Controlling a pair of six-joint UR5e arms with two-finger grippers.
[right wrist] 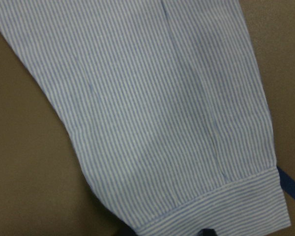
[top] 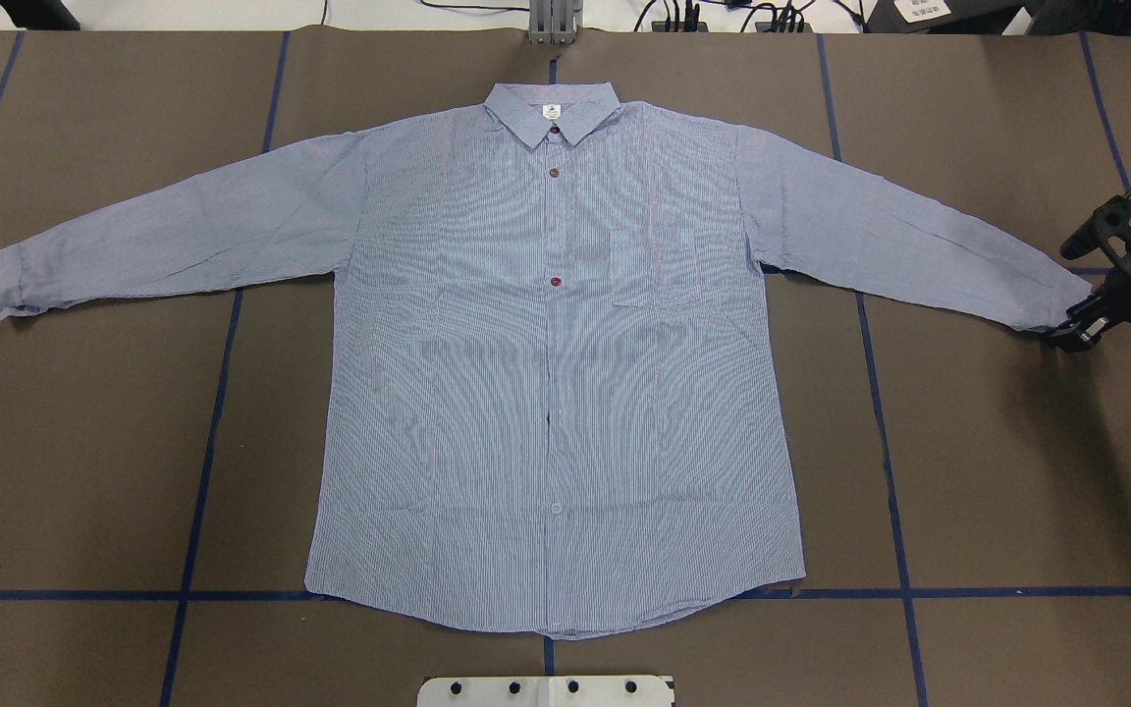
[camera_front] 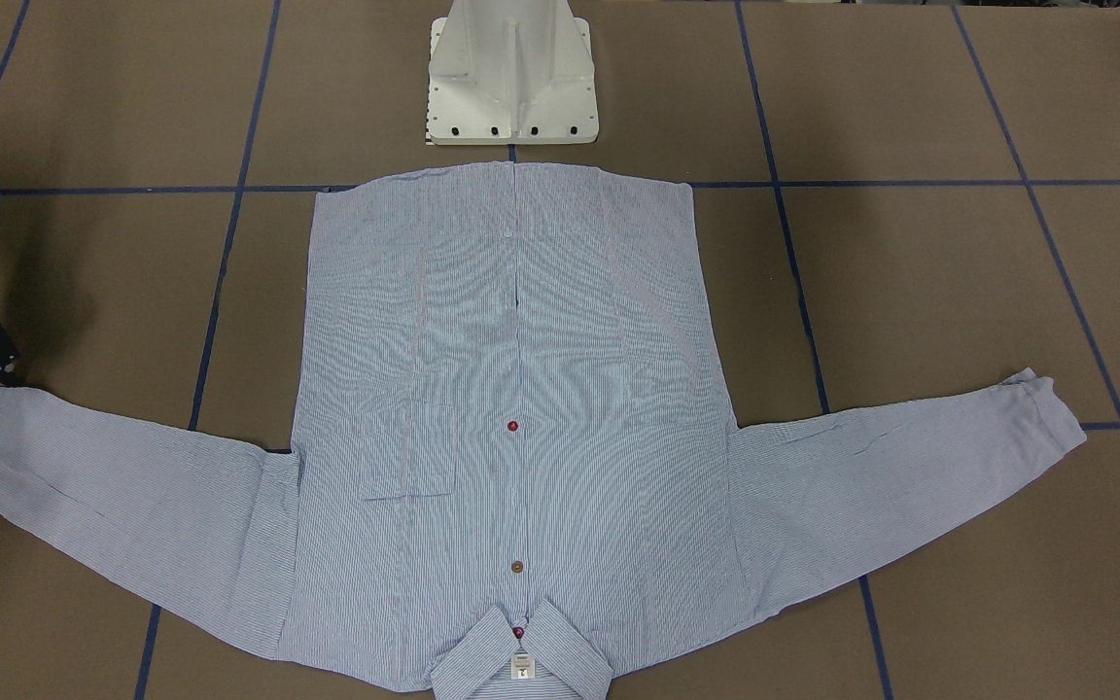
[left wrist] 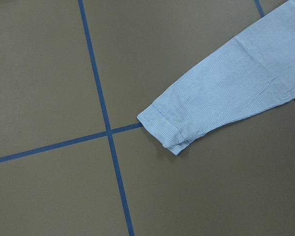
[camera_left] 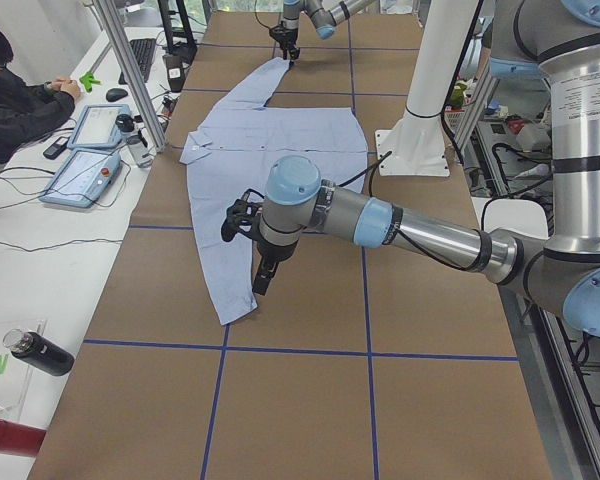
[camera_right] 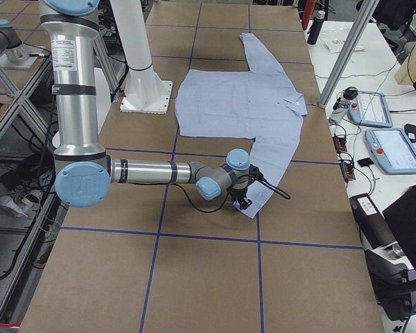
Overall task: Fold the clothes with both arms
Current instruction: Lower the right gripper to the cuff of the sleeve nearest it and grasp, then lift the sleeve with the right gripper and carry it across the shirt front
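Observation:
The clothes are one striped light blue shirt [top: 546,373] lying flat and face up on the brown table, sleeves spread wide, collar [camera_front: 519,661] on the side away from the robot's base. My right gripper [top: 1066,336] sits low at the end of one sleeve, and the right wrist view shows that cuff [right wrist: 211,201] flat, with two dark fingertips apart at its edge, and the gripper is closing. My left gripper [camera_left: 263,283] hangs above the other sleeve near its cuff [left wrist: 164,130]. That gripper shows only in the exterior left view, so I cannot tell its state.
The white pedestal base [camera_front: 511,78] stands just behind the shirt's hem. Blue tape lines [top: 202,471] grid the table. A side desk holds control tablets [camera_left: 85,165], a person [camera_left: 10,90] sits there, and a dark bottle [camera_left: 40,352] lies nearer.

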